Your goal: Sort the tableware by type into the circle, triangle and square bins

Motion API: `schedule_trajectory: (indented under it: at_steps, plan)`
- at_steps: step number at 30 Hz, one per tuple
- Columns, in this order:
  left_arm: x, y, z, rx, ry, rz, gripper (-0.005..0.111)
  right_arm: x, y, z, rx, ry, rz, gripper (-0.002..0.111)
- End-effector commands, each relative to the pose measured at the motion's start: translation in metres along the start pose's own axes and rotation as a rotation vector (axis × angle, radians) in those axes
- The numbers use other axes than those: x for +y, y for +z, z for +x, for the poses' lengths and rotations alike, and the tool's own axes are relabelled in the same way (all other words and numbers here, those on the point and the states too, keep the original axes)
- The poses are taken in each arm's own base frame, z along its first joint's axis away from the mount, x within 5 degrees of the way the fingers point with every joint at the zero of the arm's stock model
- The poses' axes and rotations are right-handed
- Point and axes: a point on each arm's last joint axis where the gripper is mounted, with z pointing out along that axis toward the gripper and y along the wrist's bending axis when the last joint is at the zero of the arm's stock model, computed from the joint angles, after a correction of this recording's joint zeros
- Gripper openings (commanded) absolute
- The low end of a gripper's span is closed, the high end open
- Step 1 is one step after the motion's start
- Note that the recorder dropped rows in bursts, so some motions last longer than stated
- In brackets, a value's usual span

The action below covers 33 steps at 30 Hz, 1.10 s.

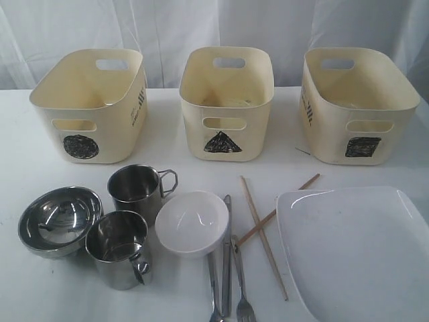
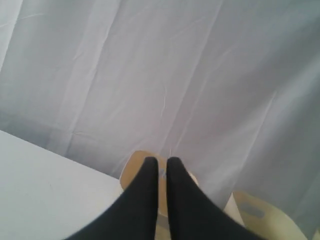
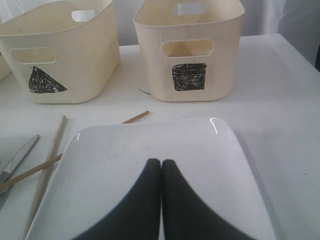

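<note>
The right fingers are pressed together with nothing between them. They hover above the large white squarish plate, their tips over its middle; whether they touch it I cannot tell. Beyond the plate's far edge stands the square bin, with the triangle bin beside it. The wooden chopsticks lie crossed just off the plate's side, and a tip of steel cutlery shows next to them.

The left fingers are slightly open and empty. They are raised well clear of the bench and point at a pale curtain, with a cream bin rim showing past their tips.

From the exterior view all the tableware is on the bench in front of the three bins. The circle bin is on the left, the triangle bin in the middle and the square bin on the right. One steel bowl sits at the left. Beside it stand two steel handled mugs, one behind the other. The small white bowl is just right of the mugs. Next come the cutlery and the crossed chopsticks, and the plate is at the far right
</note>
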Motion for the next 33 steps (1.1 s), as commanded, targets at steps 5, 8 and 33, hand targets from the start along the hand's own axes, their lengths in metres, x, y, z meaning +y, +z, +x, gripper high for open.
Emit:
schedule_trajectory:
  at_steps: [5,8,33]
  plan:
    - [-0.021,0.037,0.005,0.3,0.168,0.172,0.023,0.0,0.0,0.001,0.0,-0.002,0.0,0.0]
    - [-0.024,0.052,0.004,0.368,0.128,0.18,0.023,0.0,0.0,0.001,0.0,-0.002,0.0,0.0]
    - [-0.038,0.128,-0.035,0.328,0.656,0.283,0.023,0.0,0.0,0.001,0.0,-0.002,0.0,0.0]
